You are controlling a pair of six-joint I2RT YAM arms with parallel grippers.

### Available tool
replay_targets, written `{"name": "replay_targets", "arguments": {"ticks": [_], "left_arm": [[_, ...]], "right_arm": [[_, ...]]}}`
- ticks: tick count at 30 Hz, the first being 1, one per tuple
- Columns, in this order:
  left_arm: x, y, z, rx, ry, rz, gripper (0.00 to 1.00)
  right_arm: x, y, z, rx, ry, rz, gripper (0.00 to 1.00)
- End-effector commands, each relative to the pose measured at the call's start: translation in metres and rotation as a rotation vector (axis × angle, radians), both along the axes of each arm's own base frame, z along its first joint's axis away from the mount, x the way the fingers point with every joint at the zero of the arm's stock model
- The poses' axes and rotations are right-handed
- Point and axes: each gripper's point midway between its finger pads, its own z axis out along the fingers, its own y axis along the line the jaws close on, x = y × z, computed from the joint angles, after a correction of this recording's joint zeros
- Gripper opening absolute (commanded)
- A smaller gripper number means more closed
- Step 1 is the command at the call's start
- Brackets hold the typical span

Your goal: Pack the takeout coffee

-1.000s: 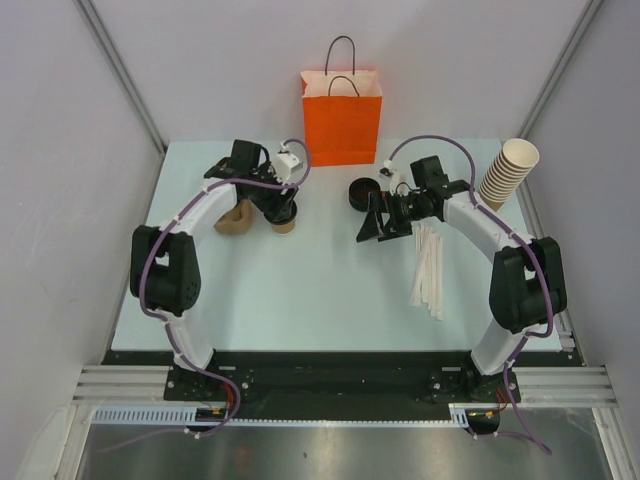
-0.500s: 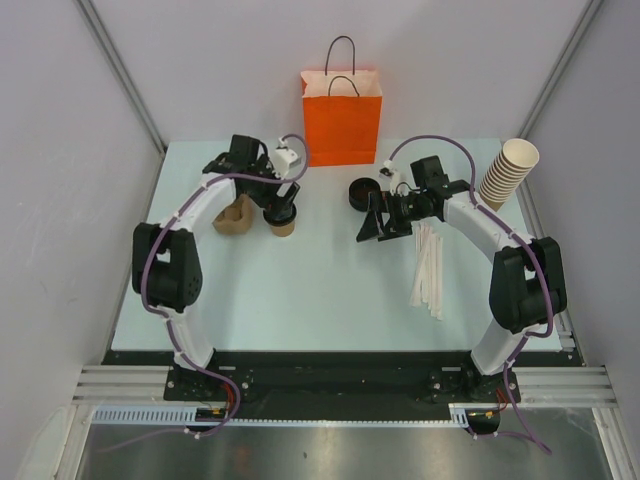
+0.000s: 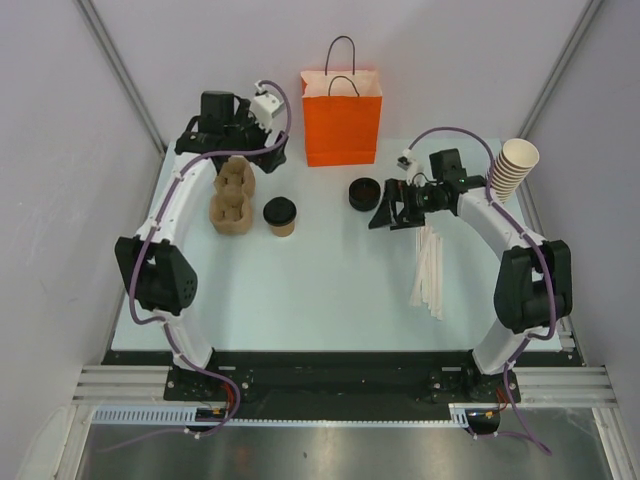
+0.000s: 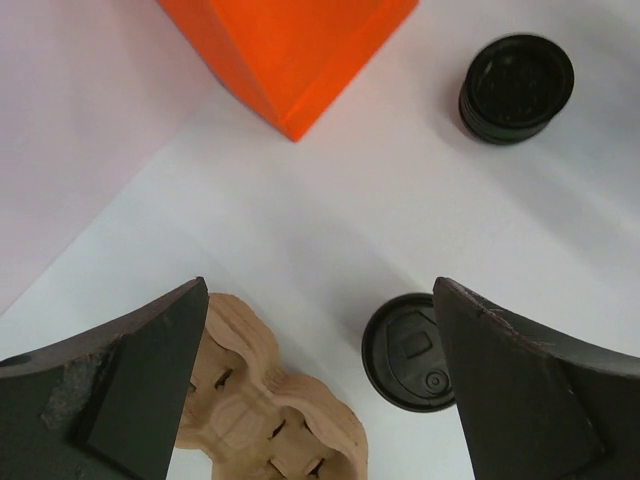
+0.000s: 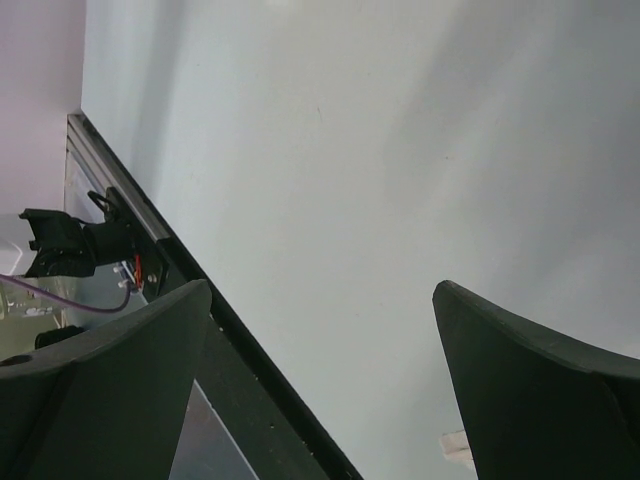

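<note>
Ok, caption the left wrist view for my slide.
Open left claw frames the lidded takeout coffee and pulp cup carrier, with orange bag and black lid stack beyond.

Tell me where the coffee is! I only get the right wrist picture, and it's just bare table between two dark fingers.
Observer: The coffee cup, lidded, stands upright on the left half of the table, right beside a brown cup carrier.
Operator: Is anybody holding it?
Observer: No. The left gripper hangs open above the cup and the carrier, touching neither.
Operator: Where would I pack it?
Observer: Probably in the orange bag. It stands at the far edge of the table, behind the cup, with its handles up.
</note>
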Motion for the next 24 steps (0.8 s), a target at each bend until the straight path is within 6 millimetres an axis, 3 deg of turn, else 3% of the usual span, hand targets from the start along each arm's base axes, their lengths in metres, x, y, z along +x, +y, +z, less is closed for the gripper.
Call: {"name": "replay_targets", "arguments": {"ticks": [1,6,12,14,17,19,20,21,22,23,24], "left_arm": [[0.010,0.006,0.057,-0.106,-0.118,0.037,1.00],[0.028,0.012,0.076,-0.151,-0.190,0.040,0.99],[0.062,0.043,0.081,-0.196,-0.216,0.171,0.95],[0.070,0.032,0.089,-0.211,-0.262,0.102,0.94],[0.080,0.011,0.120,-0.236,-0.404,-0.048,0.96],[0.091,-0.002,0.127,-0.218,-0.499,-0.139,0.96],[0.091,-0.014,0.139,-0.207,-0.556,-0.182,0.96],[0.104,-0.020,0.126,-0.164,-0.583,-0.211,0.97],[0.107,-0.028,0.123,-0.145,-0.601,-0.238,0.97],[0.107,-0.041,0.136,-0.129,-0.651,-0.273,0.97],[0.112,-0.047,0.129,-0.086,-0.674,-0.297,0.98]], "right_arm": [[0.018,-0.012,0.043,0.016,-0.151,-0.027,1.00],[0.033,-0.030,0.056,0.006,-0.190,-0.075,1.00],[0.041,-0.042,0.055,-0.044,-0.227,-0.106,1.00],[0.045,-0.043,0.057,-0.043,-0.238,-0.114,1.00],[0.051,-0.049,0.060,-0.045,-0.240,-0.138,1.00],[0.054,-0.058,0.062,-0.047,-0.243,-0.161,1.00],[0.055,-0.062,0.062,-0.049,-0.240,-0.172,0.99],[0.058,-0.069,0.062,-0.049,-0.239,-0.186,1.00],[0.058,-0.072,0.062,-0.047,-0.236,-0.196,1.00],[0.059,-0.074,0.063,-0.045,-0.235,-0.203,1.00],[0.059,-0.076,0.064,-0.046,-0.240,-0.206,1.00]]}}
